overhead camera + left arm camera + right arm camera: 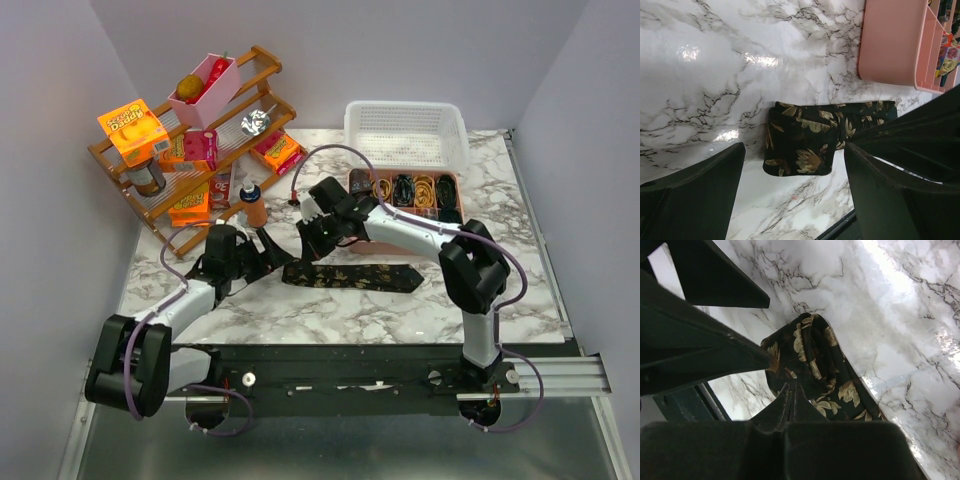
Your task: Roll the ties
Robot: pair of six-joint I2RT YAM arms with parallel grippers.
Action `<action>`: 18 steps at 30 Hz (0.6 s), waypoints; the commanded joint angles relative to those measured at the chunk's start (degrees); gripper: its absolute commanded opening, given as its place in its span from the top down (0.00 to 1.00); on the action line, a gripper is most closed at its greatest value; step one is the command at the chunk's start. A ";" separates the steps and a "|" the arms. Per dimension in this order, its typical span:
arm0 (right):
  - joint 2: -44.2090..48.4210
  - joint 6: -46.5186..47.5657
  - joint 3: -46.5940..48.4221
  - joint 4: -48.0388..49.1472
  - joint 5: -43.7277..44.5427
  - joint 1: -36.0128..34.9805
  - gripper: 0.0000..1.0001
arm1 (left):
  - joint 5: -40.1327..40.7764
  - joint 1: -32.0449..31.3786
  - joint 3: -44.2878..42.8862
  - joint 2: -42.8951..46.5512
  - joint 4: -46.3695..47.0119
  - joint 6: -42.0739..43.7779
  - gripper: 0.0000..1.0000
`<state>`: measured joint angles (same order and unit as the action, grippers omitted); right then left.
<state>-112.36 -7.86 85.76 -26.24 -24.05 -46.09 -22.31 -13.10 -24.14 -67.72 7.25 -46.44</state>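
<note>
One black tie with a gold leaf pattern (370,277) lies flat across the middle of the marble table. Its left end is folded over itself into a short thick fold (800,142). My right gripper (312,238) is over that fold. Its jaws are pressed together with their tips above the folded fabric (792,387); the tie (840,385) runs off to the lower right. My left gripper (268,258) is just left of the fold, open and empty (795,149), with its fingers either side of the fold's end. Several coiled cables sit in the pink tray (358,178).
The pink tray's side (890,45) is close behind the fold. A white mesh basket (405,135) stands behind the tray. A wooden rack (190,150) with boxes and a small bottle (254,205) are at the back left.
</note>
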 commanded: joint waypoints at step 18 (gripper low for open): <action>-3.84 0.21 -2.96 1.28 5.33 -0.41 0.99 | -9.51 0.27 4.28 -14.45 19.90 -0.93 0.27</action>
<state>-116.46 -7.92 84.36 -25.34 -21.45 -46.13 -28.01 -13.10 -21.43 -78.70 20.62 -46.30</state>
